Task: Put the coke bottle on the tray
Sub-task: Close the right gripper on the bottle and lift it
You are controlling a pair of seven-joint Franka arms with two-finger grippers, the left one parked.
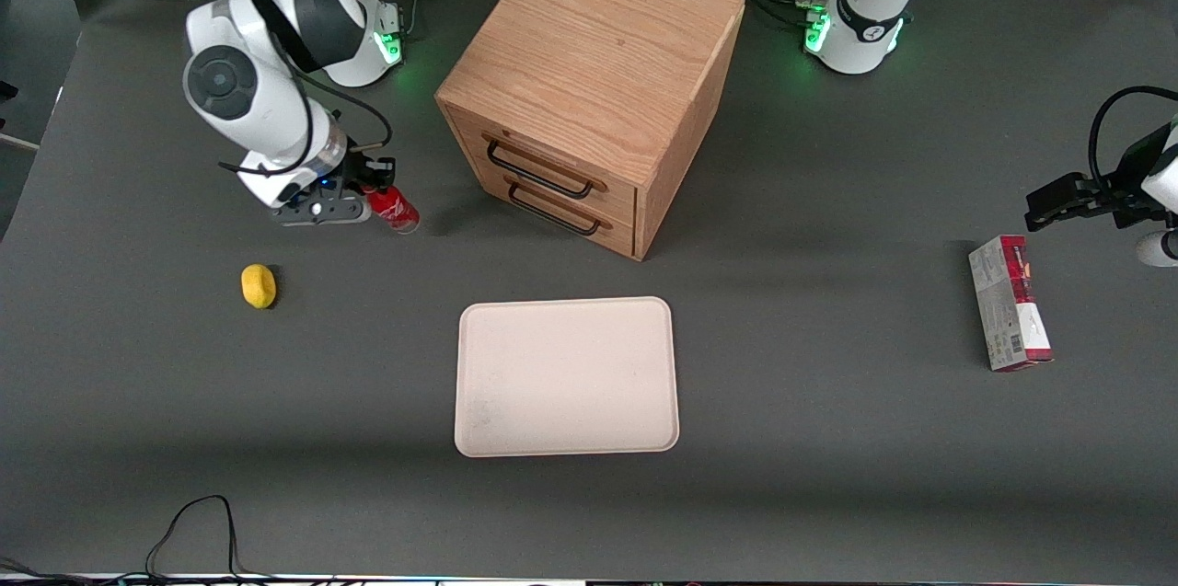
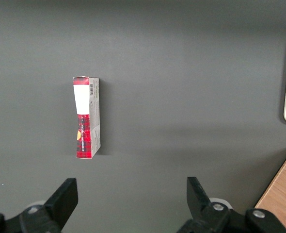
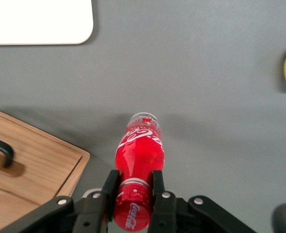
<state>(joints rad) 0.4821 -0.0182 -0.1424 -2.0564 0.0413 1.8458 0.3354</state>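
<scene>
The coke bottle (image 1: 394, 208) is small and red with a red cap, white script and a clear base. It is tilted at the working arm's end of the table, beside the wooden cabinet. My right gripper (image 1: 368, 198) is shut on the bottle's neck just under the cap. In the right wrist view the bottle (image 3: 139, 155) sticks out from between the gripper's (image 3: 134, 187) two black fingers, base away from the wrist. The cream-white tray (image 1: 567, 376) lies flat, nearer the front camera than the cabinet; a corner of it shows in the right wrist view (image 3: 39, 22).
A wooden two-drawer cabinet (image 1: 594, 80) stands in mid-table, its drawer front (image 3: 22, 165) close to the bottle. A yellow lemon-like object (image 1: 259, 285) lies nearer the front camera than the gripper. A red-and-grey carton (image 1: 1010, 301) lies toward the parked arm's end.
</scene>
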